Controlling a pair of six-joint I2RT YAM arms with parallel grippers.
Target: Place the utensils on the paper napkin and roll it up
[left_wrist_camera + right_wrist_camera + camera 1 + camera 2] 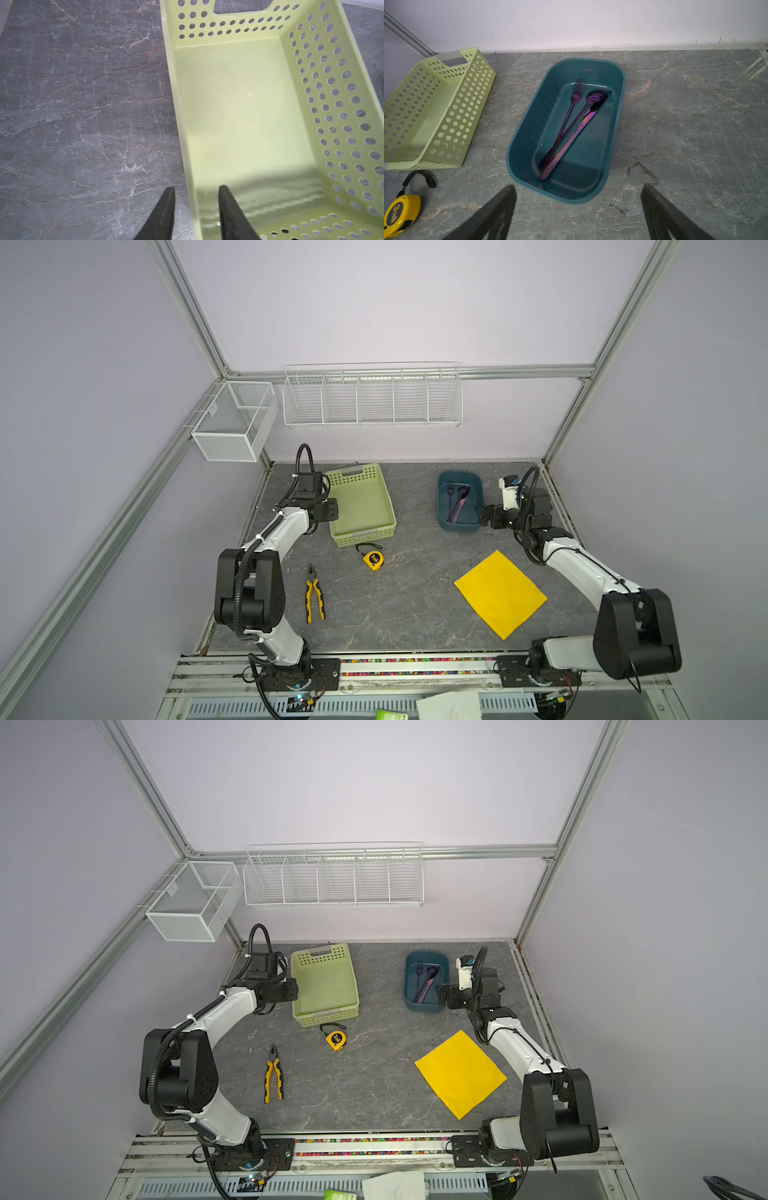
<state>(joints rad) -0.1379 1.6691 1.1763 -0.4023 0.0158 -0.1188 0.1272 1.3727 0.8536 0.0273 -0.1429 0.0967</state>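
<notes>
The utensils [571, 124] lie in a teal tub [529, 124], at the upper right of the bench [685, 124] in both top views: a fork [576, 93], a spoon [596, 96] and a knife [583, 122], heads toward the wall. They look like stiff, light, glossy metal, so likely slippery. The thin handles fan apart near the heads and cross at the near end. I would pinch one mid-handle, where it lies clear of the others; the knife's textured handle should give the surest hold. They lie flat on the tub floor, leaving little room beneath.

The paper napkin [500, 593] lies flat at lower right, well apart from the tub. It looks thin and limp, apt to slide or crease.

The right claw [579, 187] stands wide and empty just short of the tub. The left claw [196, 189] is narrow, its tips either side of the green basket [239, 104] wall; contact I cannot tell.

Which handle lies uppermost at the crossing is unclear, and the top views show the cutlery too small to separate.
</notes>
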